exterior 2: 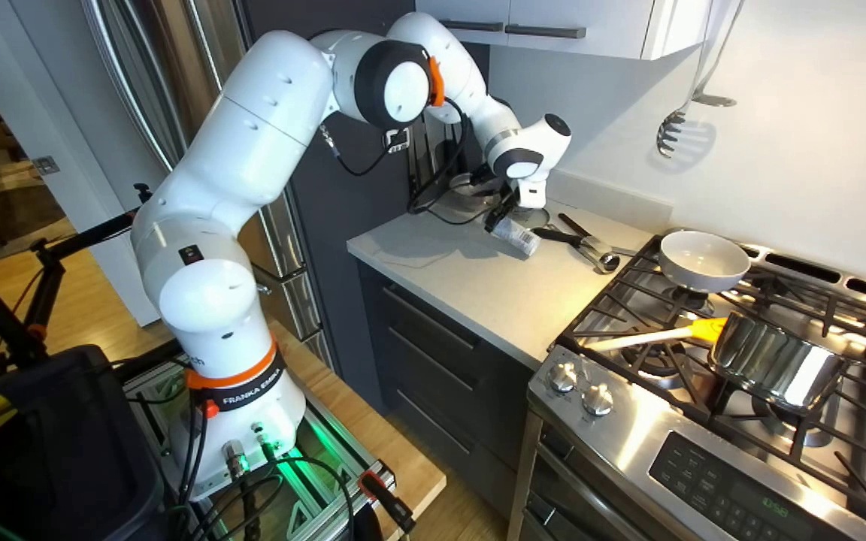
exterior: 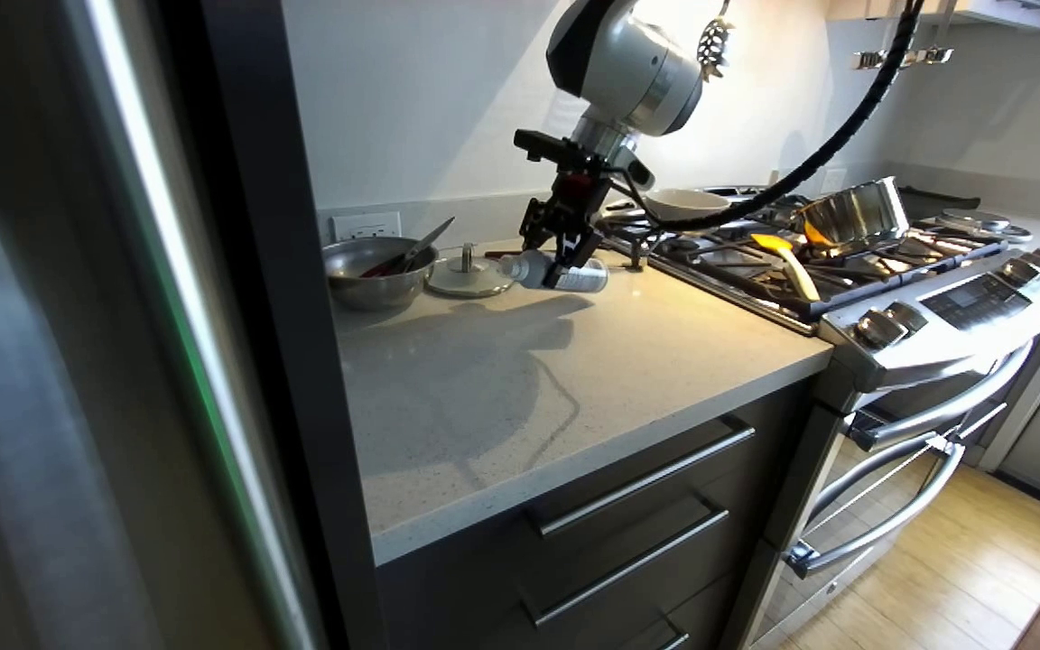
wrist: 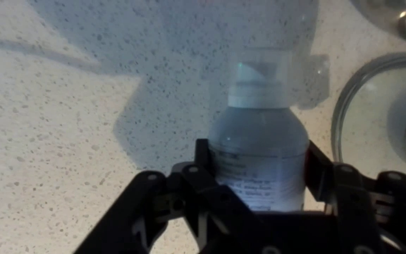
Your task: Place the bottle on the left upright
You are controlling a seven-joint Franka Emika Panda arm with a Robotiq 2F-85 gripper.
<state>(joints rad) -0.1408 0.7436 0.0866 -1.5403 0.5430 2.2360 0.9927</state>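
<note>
The bottle, grey and slightly translucent with a clear cap and a white printed label, lies on its side in my grip in an exterior view (exterior: 585, 275). Its cap points toward the metal bowl. It also shows in an exterior view (exterior 2: 516, 237) and in the wrist view (wrist: 259, 134). My gripper (wrist: 258, 155) is shut on the bottle's body, with one black finger on each side. In an exterior view the gripper (exterior: 556, 253) holds it above the pale counter (exterior: 664, 334), and a shadow falls on the counter apart from it. The bottle's base end is hidden in the wrist view.
A metal bowl (exterior: 376, 287) with utensils and a glass lid (exterior: 470, 282) stand by the back wall. Several utensils (exterior 2: 577, 242) lie on the counter behind the bottle. The stove holds a white bowl (exterior 2: 704, 263), a steel pot (exterior 2: 771, 364) and a yellow spatula (exterior 2: 706, 329).
</note>
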